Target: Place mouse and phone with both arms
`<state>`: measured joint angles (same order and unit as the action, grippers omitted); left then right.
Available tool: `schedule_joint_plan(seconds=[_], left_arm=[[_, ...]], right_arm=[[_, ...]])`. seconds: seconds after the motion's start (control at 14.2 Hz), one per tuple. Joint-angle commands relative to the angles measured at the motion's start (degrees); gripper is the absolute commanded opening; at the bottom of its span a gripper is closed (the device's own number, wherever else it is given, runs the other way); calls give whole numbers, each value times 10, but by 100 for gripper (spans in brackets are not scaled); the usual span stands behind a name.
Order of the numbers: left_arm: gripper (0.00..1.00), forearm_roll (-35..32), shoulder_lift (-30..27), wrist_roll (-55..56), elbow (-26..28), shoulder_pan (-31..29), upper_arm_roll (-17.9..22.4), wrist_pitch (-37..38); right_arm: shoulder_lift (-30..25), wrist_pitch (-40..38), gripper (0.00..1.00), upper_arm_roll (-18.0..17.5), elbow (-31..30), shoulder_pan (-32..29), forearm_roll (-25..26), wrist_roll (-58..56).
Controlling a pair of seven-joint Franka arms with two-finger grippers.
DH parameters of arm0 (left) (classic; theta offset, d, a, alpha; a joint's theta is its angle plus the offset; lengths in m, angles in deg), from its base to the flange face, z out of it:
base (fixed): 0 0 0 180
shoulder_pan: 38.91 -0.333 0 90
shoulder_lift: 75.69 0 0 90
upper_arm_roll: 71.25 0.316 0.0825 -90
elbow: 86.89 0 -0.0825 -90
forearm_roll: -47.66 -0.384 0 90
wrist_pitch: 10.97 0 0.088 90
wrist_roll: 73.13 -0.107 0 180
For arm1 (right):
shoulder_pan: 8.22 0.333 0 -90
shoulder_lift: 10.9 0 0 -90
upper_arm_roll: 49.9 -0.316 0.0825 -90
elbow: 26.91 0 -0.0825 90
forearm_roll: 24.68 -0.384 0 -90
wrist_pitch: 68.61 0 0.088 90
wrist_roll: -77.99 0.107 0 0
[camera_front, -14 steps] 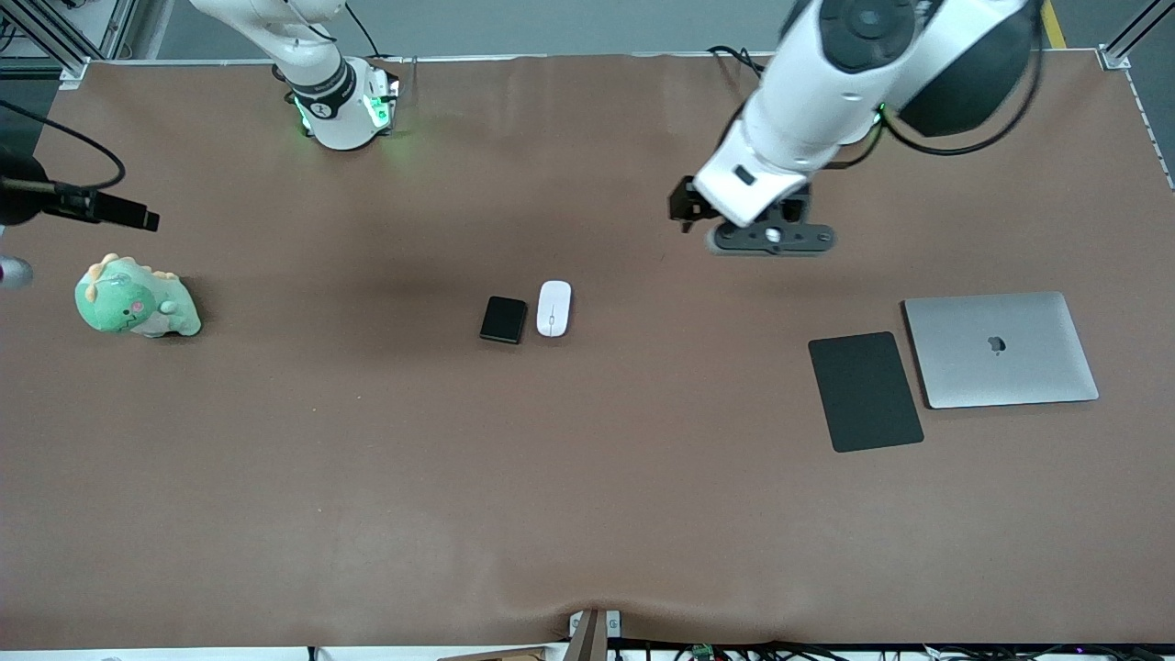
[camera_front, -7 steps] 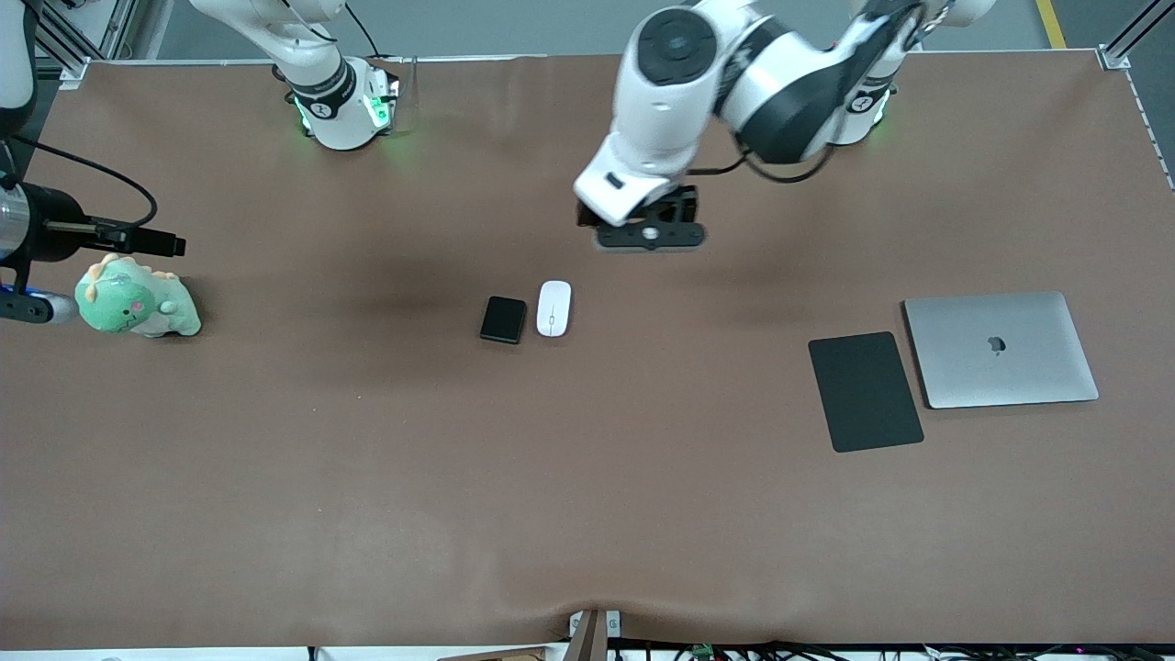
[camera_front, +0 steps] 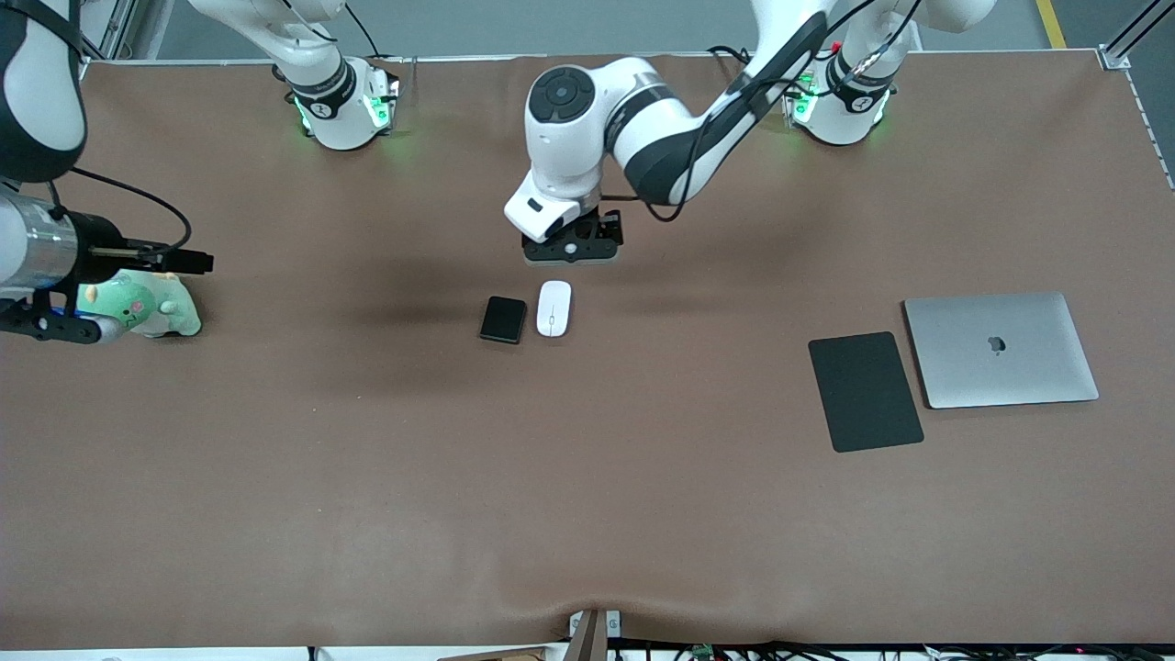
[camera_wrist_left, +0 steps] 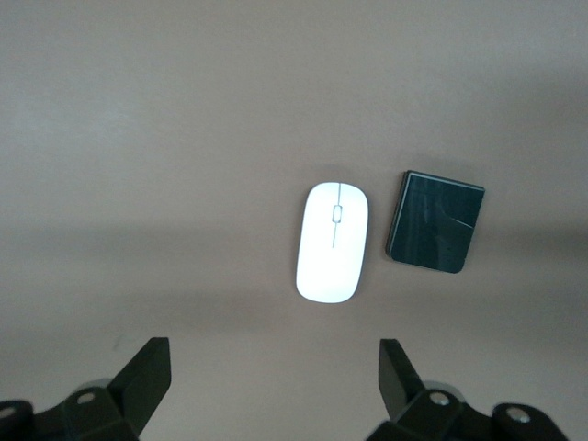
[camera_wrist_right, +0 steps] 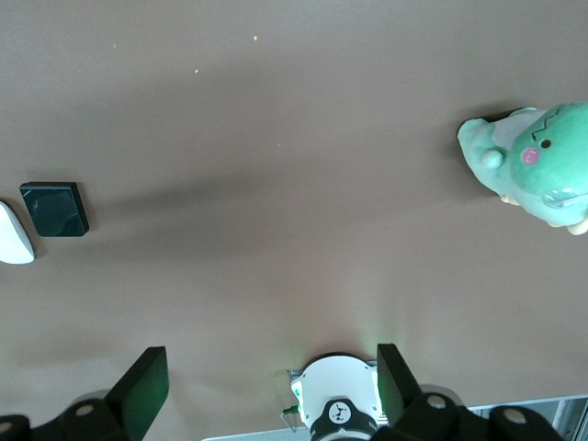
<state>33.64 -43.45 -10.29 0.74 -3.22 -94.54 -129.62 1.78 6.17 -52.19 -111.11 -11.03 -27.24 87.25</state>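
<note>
Scanning from the right arm's end of the brown desk (camera_front: 587,514), you find the right arm's black two-finger gripper (camera_front: 46,321) in the air at that edge, over the soft green plush dinosaur toy (camera_front: 147,310). Its wrist view shows both fingers (camera_wrist_right: 142,386) spread wide with nothing between them, so you can read it as open and empty.

Near the middle of the desk you have the small glossy black rounded-corner phone (camera_front: 503,319) lying flat, and just beside it, toward the left arm's end, the small white oval mouse (camera_front: 553,308) with its thin grey centre line. The two sit side by side with a narrow gap, not touching.

The left arm's black two-finger gripper (camera_front: 571,248) hangs in the air over the bare desk by the mouse, on the side toward the robot bases. In the left wrist view its fingers (camera_wrist_left: 147,377) stand wide apart and hold nothing, with the mouse (camera_wrist_left: 332,241) and the phone (camera_wrist_left: 434,221) on the desk below.

Toward the left arm's end of the desk you see a flat black rectangular mouse pad (camera_front: 865,391), and beside it, closer to that edge, a closed silver laptop (camera_front: 1001,349). Both are well apart from the mouse and the phone.
</note>
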Motion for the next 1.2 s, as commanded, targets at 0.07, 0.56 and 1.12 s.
schedule_joint_plan(seconds=[0.07, 0.56, 1.12], left_arm=[[100, -51, 92, 17, -86, 38, 10, -2], [100, -74, 159, 6, -96, 43, 24, -74], [100, -72, 185, -10, -97, 43, 39, -77]], right_arm=[[-6, 39, 100, -1, -38, 6, -3, -5], [-6, 98, 100, -1, -92, 13, -16, -4], [6, 193, 100, 0, -155, 38, -18, -3]])
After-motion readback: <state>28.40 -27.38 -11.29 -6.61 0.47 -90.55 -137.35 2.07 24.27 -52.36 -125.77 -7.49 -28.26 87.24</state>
